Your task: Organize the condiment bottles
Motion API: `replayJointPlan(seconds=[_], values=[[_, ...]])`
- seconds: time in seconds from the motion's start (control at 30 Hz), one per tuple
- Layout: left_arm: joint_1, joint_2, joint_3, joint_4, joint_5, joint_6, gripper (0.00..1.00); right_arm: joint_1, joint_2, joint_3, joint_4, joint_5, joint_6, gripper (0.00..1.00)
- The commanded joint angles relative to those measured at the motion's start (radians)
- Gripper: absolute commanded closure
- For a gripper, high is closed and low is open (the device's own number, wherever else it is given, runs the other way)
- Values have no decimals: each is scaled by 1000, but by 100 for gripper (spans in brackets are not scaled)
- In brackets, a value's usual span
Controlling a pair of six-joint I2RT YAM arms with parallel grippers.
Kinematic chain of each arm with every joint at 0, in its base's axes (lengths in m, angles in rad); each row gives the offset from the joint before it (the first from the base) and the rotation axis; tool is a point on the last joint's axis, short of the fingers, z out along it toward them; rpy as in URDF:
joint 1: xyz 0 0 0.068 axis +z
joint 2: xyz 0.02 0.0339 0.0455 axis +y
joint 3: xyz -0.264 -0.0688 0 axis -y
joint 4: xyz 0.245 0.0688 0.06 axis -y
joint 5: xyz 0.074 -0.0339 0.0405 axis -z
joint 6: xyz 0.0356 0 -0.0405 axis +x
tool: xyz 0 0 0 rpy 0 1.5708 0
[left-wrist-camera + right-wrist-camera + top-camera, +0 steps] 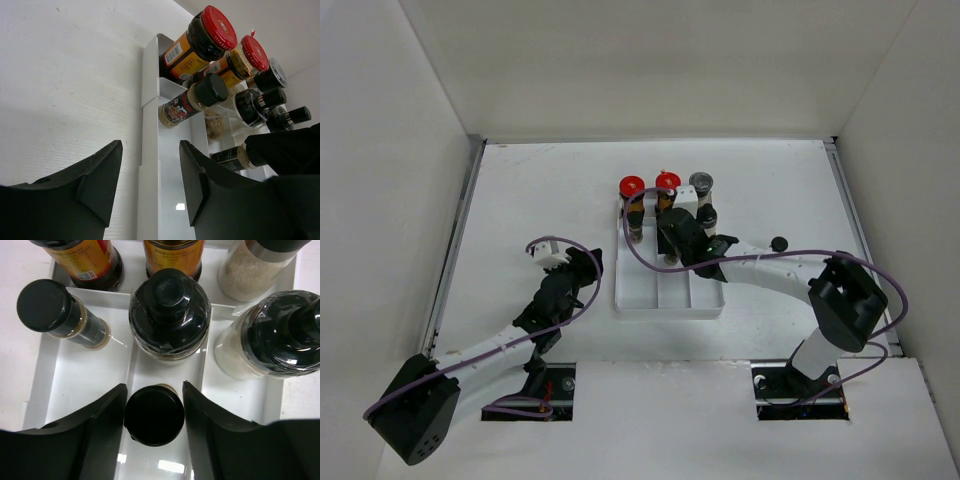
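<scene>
Opening around a black-capped bottle (154, 416) in the white tray's (70, 380) middle channel is the right gripper (154, 387); the left gripper (150, 150) is hovering spread, empty.

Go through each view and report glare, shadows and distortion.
Top external: bright, even light, only faint shadows by the arms. Left wrist: fingers dark and featureless, bottles look tilted by the camera angle, one small reflection on the tray floor. Right wrist: highlights on the wrapped caps and the tray floor, fingers near black.
</scene>
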Motion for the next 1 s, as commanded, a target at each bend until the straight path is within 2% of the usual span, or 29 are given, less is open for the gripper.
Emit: replayJointPlan(seconds=[0.0,0.1,0.17,0.27,0.4,0.47,0.5,0.57,0.6,0.67,0.7,0.73,0.83,0.87,0.97], values=[[9,-16,-8,51,4,-5,53,8,2,6,59,-16,26,42],[4,-12,-5,51,4,-4,53,8,-19,-2,59,-8,26,28],[7,-15,-6,51,4,-4,53,8,-52,-3,56,-5,23,23],[9,-10,-6,51,4,-5,53,8,-124,-14,47,2,15,19],[7,-18,-8,51,4,-2,53,-32,-294,-95,42,4,23,20],[9,-24,-10,51,4,-4,53,-90,-393,-161,40,-1,30,27],[9,-25,-10,50,4,-4,53,-126,-446,-194,33,-1,41,33],[6,-30,-10,45,4,-4,53,-205,-545,-254,-2,10,63,54],[6,-36,-10,42,4,-2,53,-252,-587,-279,-27,28,72,61],[7,-42,-11,39,1,-5,53,-343,-650,-319,-84,91,90,63],[7,-39,-11,38,1,-5,53,-381,-665,-333,-111,122,92,61],[7,-33,-10,38,1,-5,53,-416,-668,-342,-131,143,87,56],[3,-13,-5,44,4,-7,53,-496,-627,-353,-167,168,72,29],[1,-13,-5,44,2,-7,53,-509,-610,-357,-164,162,67,24],[1,-19,-6,44,2,-7,53,-523,-558,-365,-138,145,61,19]])
